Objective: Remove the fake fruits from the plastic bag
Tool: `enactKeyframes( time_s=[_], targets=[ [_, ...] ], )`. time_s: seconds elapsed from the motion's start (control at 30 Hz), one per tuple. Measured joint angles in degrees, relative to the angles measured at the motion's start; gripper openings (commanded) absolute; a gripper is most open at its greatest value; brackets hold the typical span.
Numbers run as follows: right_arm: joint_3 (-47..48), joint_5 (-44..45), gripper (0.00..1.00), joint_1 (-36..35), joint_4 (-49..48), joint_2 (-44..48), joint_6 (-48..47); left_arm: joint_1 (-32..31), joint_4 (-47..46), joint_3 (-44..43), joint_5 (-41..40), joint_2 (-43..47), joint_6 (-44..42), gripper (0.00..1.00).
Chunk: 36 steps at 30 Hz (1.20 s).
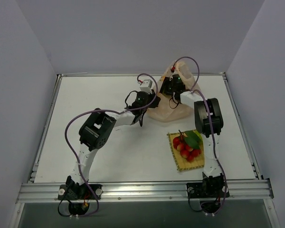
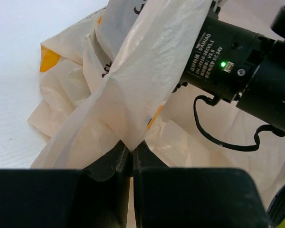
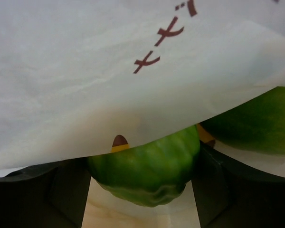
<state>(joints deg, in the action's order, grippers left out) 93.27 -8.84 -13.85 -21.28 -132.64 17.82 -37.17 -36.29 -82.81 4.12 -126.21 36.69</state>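
The pale peach plastic bag point(image 1: 164, 112) lies crumpled at the back centre of the table. My left gripper point(image 2: 131, 148) is shut on a raised fold of the bag point(image 2: 133, 85) and holds it up. My right gripper point(image 3: 141, 183) reaches inside the bag point(image 3: 109, 71), its fingers pressed on both sides of a round green fruit point(image 3: 147, 171). A second green fruit point(image 3: 256, 126) lies just to its right under the plastic. The red berry bunch point(image 1: 185, 148) and the green-orange mango point(image 1: 194, 139) rest on the yellow mat point(image 1: 179, 165).
The right arm's black wrist motor point(image 2: 228, 61) with its green light and cable sits close in front of the left gripper. The yellow mat lies near the right arm's base. White walls border the table on the left, back and right.
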Motion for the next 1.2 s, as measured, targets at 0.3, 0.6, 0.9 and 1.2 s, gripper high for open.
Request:
enactKeyframes(
  time_s=[0.3, 0.6, 0.9, 1.2],
  targets=[
    [-14.86, 4.11, 0.32, -0.57, -4.24, 12.35, -1.2, 0.59, 1.44, -4.52, 0.98, -1.73, 0.24, 0.02],
    [-23.56, 4.31, 0.31, -1.84, -4.68, 27.96, 0.59, 1.14, 3.1, -8.39, 1.55, -4.92, 1.77, 0.02],
    [-32.15, -1.25, 0.31, -2.49, -1.55, 43.5, 4.04, 1.42, 3.45, -9.84, 2.4, -5.62, 1.97, 0.02],
    [-44.28, -1.2, 0.28, -5.33, 21.88, 77.46, 11.32, 1.84, 3.04, -9.88, 3.52, -5.7, 2.78, 0.02]
  ],
)
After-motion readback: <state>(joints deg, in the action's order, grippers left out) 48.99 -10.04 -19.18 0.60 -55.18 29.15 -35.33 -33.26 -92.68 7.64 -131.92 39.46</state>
